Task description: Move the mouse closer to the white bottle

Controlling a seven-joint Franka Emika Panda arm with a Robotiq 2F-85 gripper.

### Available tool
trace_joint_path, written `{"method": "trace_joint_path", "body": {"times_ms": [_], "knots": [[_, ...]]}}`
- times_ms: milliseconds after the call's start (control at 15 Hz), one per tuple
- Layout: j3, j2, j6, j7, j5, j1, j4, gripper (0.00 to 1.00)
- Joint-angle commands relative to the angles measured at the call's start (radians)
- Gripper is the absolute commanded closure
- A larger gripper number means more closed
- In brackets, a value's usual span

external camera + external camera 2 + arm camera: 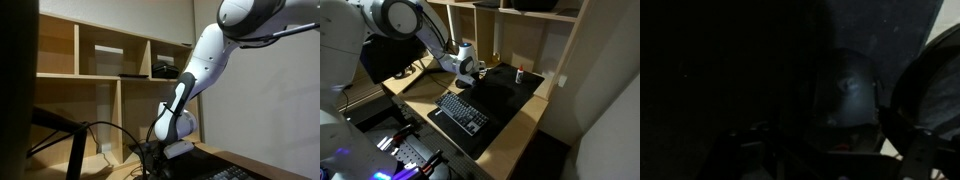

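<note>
Wrist view dim: mouse (845, 92) close ahead. In an exterior view, tool (470, 72) low over worktop (517, 128), spread impossible to tell; bottle (518, 74) well apart, picture-right.

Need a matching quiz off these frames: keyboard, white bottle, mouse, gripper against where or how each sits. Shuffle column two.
1. keyboard
2. white bottle
3. mouse
4. gripper

A. upright at the back of the mat, by the shelves
B. dark rounded shape, mid wrist view
C. hanging low over the desk
D. flat on the mat, away from the shelves

Pairs: 1-D, 2-A, 3-B, 4-C
</note>
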Motion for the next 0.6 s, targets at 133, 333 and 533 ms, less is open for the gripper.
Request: {"method": "trace_joint_path", "body": {"times_ms": [133,333,533], "knots": [[-0.015,0.093,-0.011,0.003,0.051,0.021,0.104,0.27],[-0.009,0.087,-0.026,0.000,0.067,0.020,0.115,0.46],[-0.003,0.081,-0.069,-0.006,0.076,0.012,0.121,0.53]]}}
